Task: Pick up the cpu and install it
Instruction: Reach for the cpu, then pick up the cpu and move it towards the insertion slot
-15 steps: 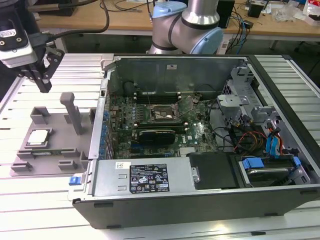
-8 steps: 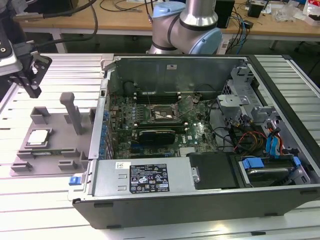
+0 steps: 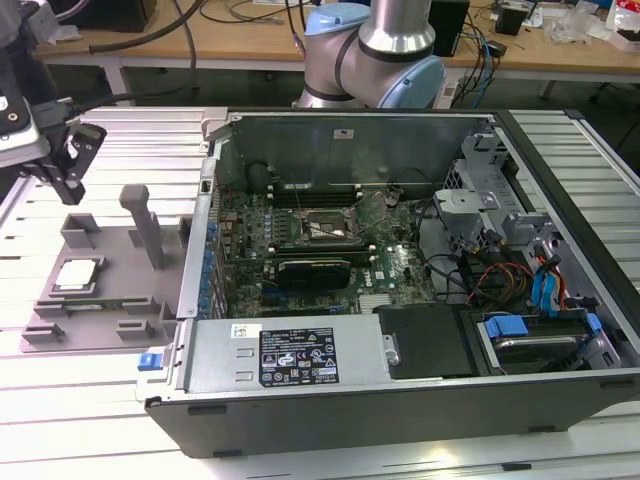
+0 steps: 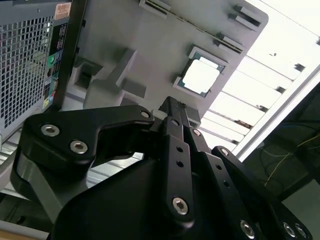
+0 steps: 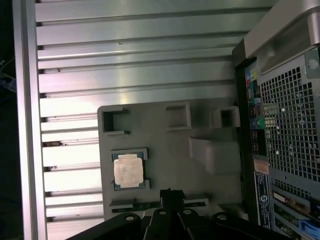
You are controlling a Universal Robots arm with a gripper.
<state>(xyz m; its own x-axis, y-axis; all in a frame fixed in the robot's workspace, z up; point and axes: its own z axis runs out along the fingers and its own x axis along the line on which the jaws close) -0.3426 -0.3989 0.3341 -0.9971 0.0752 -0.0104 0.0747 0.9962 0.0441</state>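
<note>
The cpu [image 3: 77, 273] is a small square chip with a pale silver top, lying flat in a recess of the grey plastic tray [image 3: 115, 305] at the exterior view's left. Both wrist views look down on the cpu [image 4: 200, 77] [image 5: 128, 170] and the tray [image 4: 150, 45] [image 5: 170, 135]. My black gripper [image 3: 70, 185] hangs above the tray's far end, clear of the chip. Its fingers [image 4: 172, 106] [image 5: 170, 194] meet in one narrow tip, shut with nothing between them. The black socket frame [image 3: 325, 228] sits on the motherboard inside the open computer case.
The open computer case [image 3: 400, 400] lies on the slatted metal table [image 3: 90, 420], right of the tray. A tall grey post [image 3: 145, 222] and several raised blocks stand on the tray. Cables and drive bays [image 3: 520, 270] crowd the case's right side. A wooden bench runs behind.
</note>
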